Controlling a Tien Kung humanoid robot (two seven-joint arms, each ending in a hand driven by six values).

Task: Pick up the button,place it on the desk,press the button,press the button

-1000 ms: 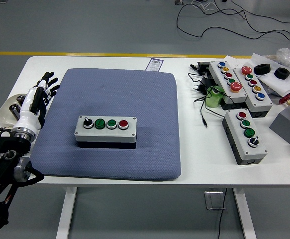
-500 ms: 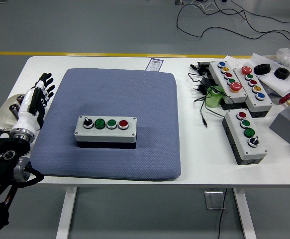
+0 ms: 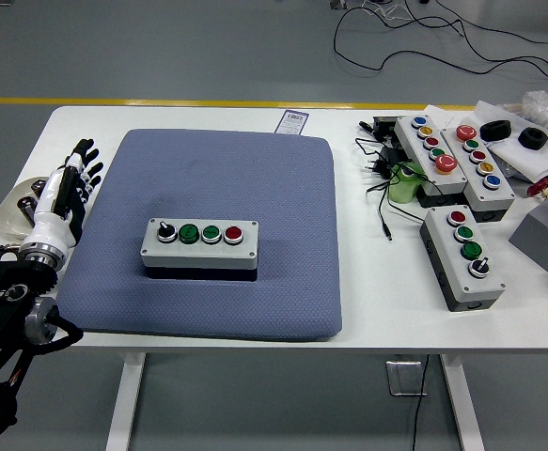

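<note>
Button box (image 3: 199, 243), grey, four controls in a row on top: black selector knob at left, two green buttons, red button at right. It sat flat on the blue-grey pad (image 3: 217, 178), in the pad's front-left-of-centre area, long side roughly parallel to the table's near edge. Nothing touched it. Pad lay on the white table (image 3: 367, 310), covering most of its left and middle. Left hand (image 3: 62, 193) was at the table's left edge, just beside the pad's left border, well apart from the button box; white palm shell, black fingers (image 3: 86, 160) stretched out straight and slightly fanned, pointing away from the robot, holding nothing. Black forearm came in from the lower left corner. Under or behind the hand sat a pale round dish (image 3: 10, 209), partly hidden, contents could not be told. Right hand was out of frame. Right side of the table was cluttered: a second small button box (image 3: 465, 256) with red, green and black controls, near the front right; two longer multi-button boxes (image 3: 430, 155) and (image 3: 485, 166) side by side further back, the first with a big red mushroom button; a green object (image 3: 405, 181) and black cables (image 3: 382, 183) just left of them; two black rings (image 3: 495, 130) on white wrapping at far right; a grey block (image 3: 541, 237) at the right edge. Small printed tag (image 3: 294, 120) lay behind the pad's far edge.
</note>
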